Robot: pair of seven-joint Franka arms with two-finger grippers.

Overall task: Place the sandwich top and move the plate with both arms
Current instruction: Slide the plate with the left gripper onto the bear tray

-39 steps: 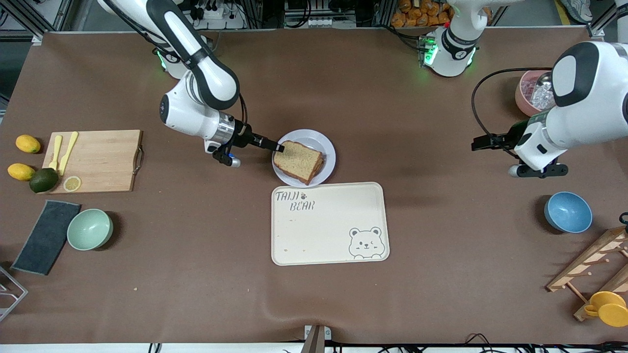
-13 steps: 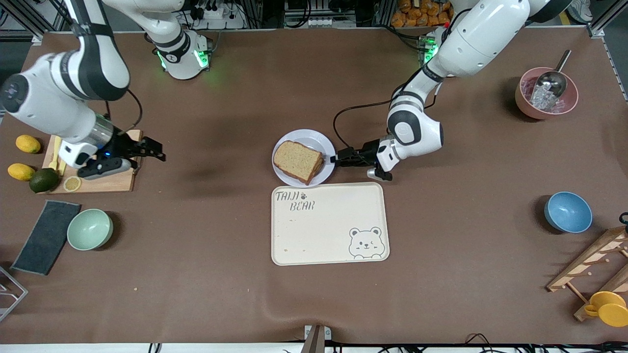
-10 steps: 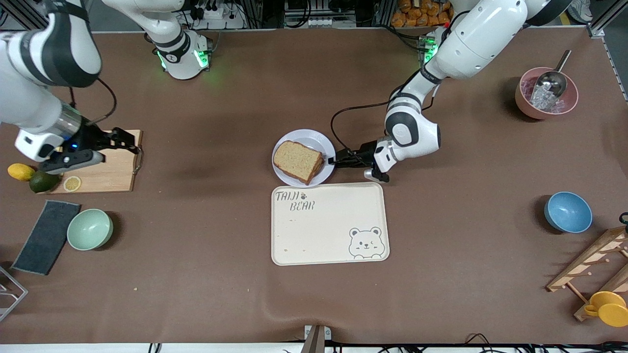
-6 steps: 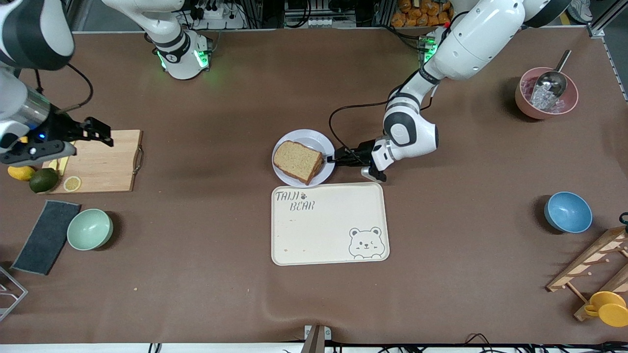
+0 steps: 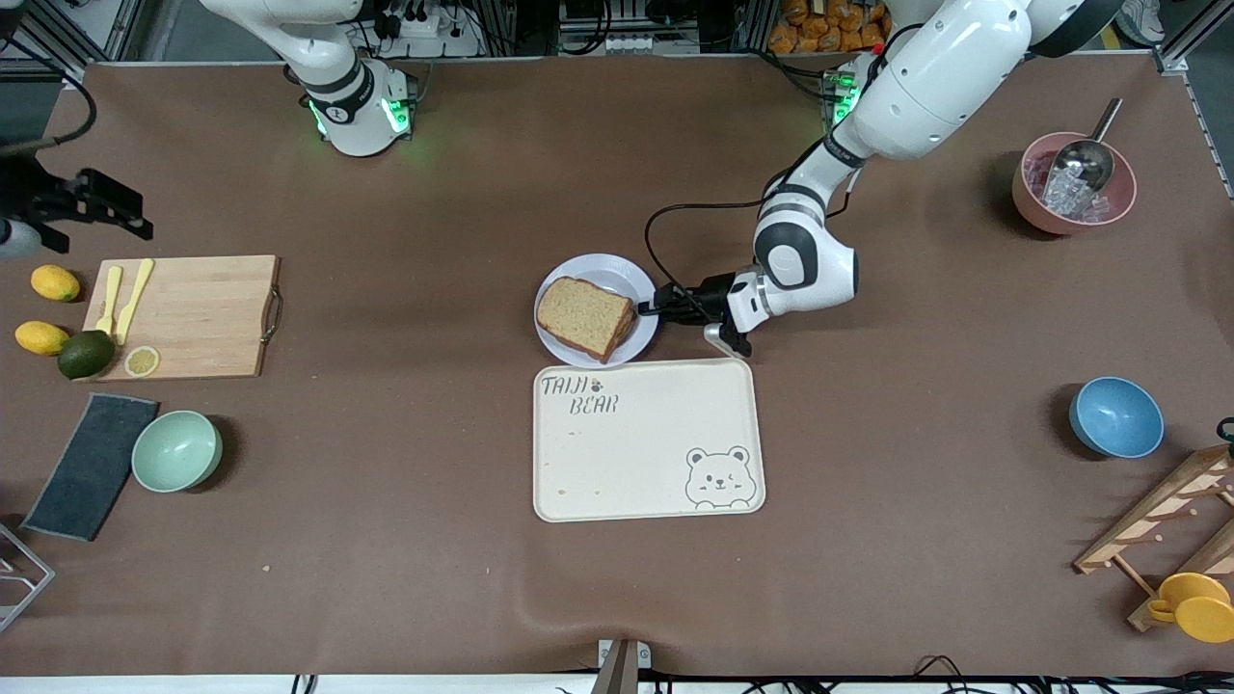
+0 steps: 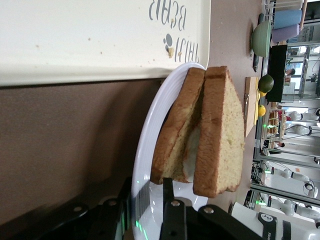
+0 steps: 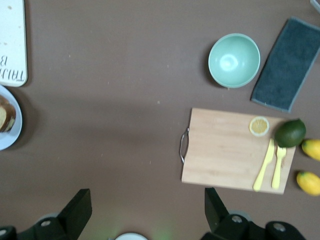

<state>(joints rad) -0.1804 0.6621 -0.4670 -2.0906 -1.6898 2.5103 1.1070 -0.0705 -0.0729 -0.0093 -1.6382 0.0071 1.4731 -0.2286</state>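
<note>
Front view crops the wide-open right claw point(image 5: 120, 214); left claw point(image 5: 648, 308) straddles the plate point(image 5: 617, 273) rim.

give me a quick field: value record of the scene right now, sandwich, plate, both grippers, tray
sandwich top: lying on the lower slice, sandwich closed, on the plate
plate: on the table, just farther from the front camera than the tray
tray: bear-printed, bare
left gripper: at the plate's rim toward the left arm's end, jaws straddling the rim
right gripper: up in the air at the right arm's end of the table, near the cutting board, jaws open, holding nothing
stage: top placed, plate not yet on the tray
</note>
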